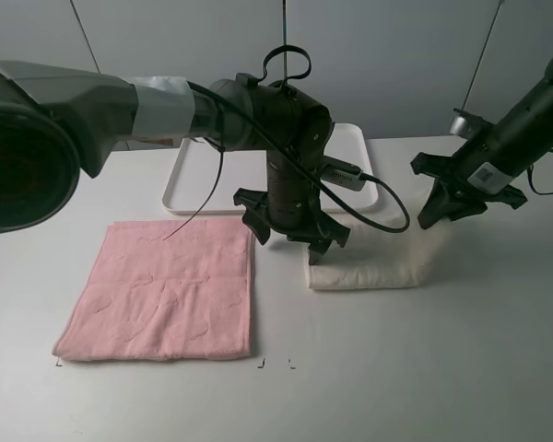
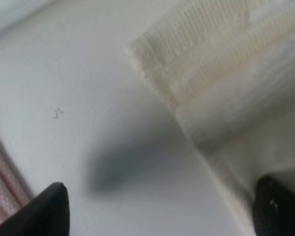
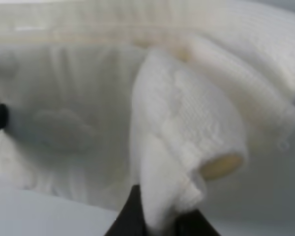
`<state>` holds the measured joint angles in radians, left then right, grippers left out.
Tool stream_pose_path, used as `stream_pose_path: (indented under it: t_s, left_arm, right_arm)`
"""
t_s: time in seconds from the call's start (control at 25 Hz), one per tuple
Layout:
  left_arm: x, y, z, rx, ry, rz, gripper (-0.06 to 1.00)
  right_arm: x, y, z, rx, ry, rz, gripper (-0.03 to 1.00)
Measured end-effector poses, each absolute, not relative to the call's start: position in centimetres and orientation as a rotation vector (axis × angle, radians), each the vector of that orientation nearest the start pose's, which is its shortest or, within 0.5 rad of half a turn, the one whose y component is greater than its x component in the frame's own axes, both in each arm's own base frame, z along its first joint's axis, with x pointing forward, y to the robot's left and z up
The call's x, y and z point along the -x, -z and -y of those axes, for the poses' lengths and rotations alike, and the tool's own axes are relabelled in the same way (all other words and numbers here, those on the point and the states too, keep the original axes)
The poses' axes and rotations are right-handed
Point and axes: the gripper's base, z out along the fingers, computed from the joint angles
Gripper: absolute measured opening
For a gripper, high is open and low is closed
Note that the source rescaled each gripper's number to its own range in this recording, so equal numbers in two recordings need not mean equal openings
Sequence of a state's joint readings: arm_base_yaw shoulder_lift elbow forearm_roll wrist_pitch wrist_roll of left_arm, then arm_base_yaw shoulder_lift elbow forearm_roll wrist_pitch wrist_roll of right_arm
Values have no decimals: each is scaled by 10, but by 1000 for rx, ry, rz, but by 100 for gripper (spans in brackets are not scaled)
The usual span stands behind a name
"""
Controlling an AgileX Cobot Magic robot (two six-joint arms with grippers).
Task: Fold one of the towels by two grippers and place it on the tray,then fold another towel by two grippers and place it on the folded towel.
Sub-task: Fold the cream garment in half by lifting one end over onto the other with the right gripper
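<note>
The cream-white towel (image 1: 369, 269) lay folded into a narrow strip on the white table (image 1: 424, 368), on the camera side of the tray (image 1: 180, 189) and not on it. Its right end was lifted off the table, pinched in the closed right gripper (image 1: 445, 214). The right wrist view showed a bunched fold of cloth clamped between the dark fingers (image 3: 130, 216). The left gripper (image 1: 290, 241) hung over the strip's left end, jaws spread wide, holding nothing. The pale pink towel (image 1: 161, 290) lay flat further left, apart from the cream-white one.

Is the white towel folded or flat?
Folded: the cream-white towel lies as a narrow strip, with stacked layers showing at its edge.
</note>
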<state>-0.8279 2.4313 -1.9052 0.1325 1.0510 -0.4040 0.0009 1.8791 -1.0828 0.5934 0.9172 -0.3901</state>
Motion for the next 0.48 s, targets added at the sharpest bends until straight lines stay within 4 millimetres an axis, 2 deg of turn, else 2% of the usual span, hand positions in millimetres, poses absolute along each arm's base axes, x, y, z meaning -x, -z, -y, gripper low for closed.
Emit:
stream_pose_path:
  t_s: [0.24,0.48]
  left_arm:
    - [-336,-101,347,-717,-77,-2919,96]
    - [-343,-101,339,-676,-62,-2959,96]
  right_arm:
    - [-330,-156,-66,63,-908,-2962,5]
    - [-330,-137,-79,21,-1102,-2912,5]
